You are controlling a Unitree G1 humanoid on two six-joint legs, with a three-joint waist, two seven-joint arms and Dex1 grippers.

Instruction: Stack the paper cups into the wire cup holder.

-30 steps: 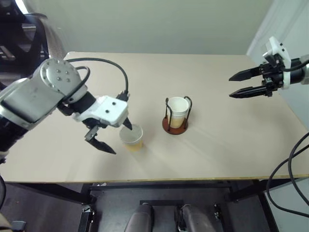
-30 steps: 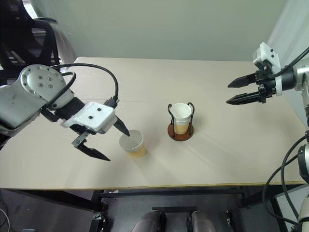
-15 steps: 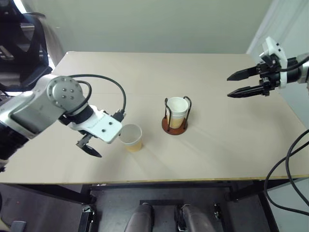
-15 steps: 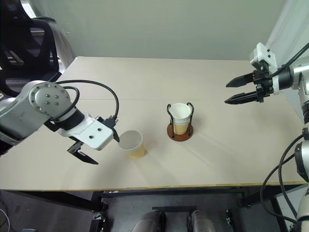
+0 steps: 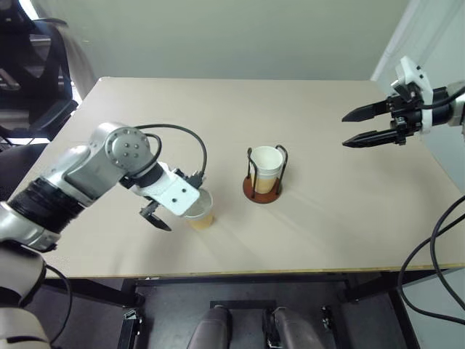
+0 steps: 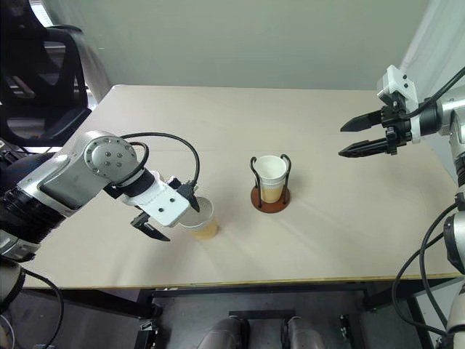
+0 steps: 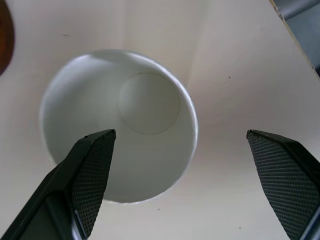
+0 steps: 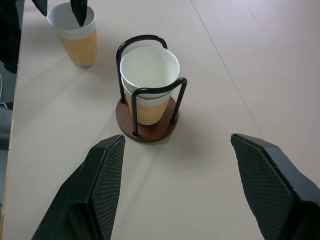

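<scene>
I'm straddling the loose paper cup point(image 5: 198, 209) on the worktop point(image 5: 327, 211) with my left tool point(image 7: 182, 175) wide open, empty, needing to close on its rim.

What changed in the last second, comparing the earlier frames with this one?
The left claw came down over the loose paper cup, open, one finger inside the rim and the other outside; nothing gripped yet. The cup, the wire cup holder with its stacked cups and the open right claw stayed put.
</scene>
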